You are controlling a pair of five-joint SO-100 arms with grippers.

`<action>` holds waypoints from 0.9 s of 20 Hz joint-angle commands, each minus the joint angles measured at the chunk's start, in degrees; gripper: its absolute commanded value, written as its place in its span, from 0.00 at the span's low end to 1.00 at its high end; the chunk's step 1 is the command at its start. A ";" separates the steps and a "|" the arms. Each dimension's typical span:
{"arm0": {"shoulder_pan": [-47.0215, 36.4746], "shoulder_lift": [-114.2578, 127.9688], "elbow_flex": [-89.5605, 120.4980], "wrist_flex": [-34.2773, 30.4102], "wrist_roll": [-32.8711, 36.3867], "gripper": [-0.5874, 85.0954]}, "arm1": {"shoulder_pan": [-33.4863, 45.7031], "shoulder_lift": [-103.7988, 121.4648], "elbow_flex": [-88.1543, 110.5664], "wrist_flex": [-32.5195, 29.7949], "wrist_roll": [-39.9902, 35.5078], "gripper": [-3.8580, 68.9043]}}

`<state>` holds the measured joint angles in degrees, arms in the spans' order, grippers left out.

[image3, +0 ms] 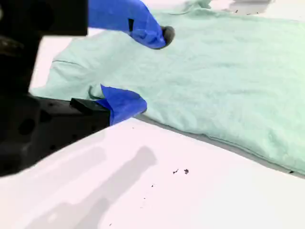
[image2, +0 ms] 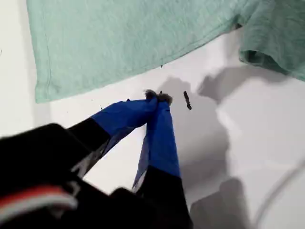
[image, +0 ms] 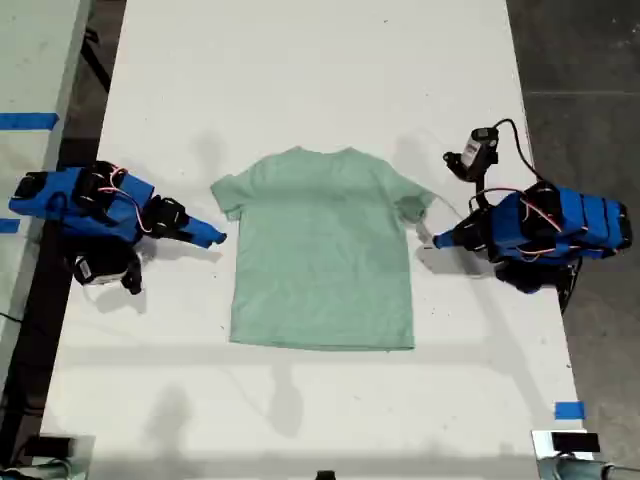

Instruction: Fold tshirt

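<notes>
The pale mint-green tshirt (image: 325, 250) lies flat on the white table, collar away from the exterior view's bottom, both sleeves spread. My first gripper (image: 437, 241) is at the exterior view's right, just below the sleeve there. Its blue fingertips are shut together (image2: 157, 98) on nothing, hovering just above bare table a short way from the tshirt's side edge (image2: 128, 38). My second gripper (image: 218, 238) is at the exterior view's left and stands open (image3: 143, 67) at the other sleeve's edge, one finger (image3: 152, 31) above the tshirt (image3: 228, 71), the other (image3: 124, 102) low by the table.
The table (image: 300, 70) ends at dark floor (image: 590, 60) on the exterior view's right and at a dark gap on its left. A small camera with cables (image: 478, 152) sits behind the first arm. Blue tape (image: 569, 410) marks the near corner. A dark speck (image2: 187, 100) lies by the first gripper.
</notes>
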<state>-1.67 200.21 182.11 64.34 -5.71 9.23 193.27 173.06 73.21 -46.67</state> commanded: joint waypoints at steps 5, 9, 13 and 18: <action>-8.79 6.06 0.35 -0.62 6.42 0.01 | 2.90 6.42 1.93 0.97 24.52 0.03; -9.67 6.06 0.35 -0.70 6.77 0.02 | 2.99 6.42 1.93 0.97 26.10 0.05; -10.90 6.06 -0.09 -0.97 4.22 0.01 | 2.64 6.59 1.23 1.85 23.20 0.03; -8.79 4.13 -3.43 -7.12 0.00 0.01 | 0.00 6.33 -4.83 3.78 27.07 0.03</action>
<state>-10.46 200.30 181.41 60.03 -3.78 9.93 193.36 171.12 73.12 -19.69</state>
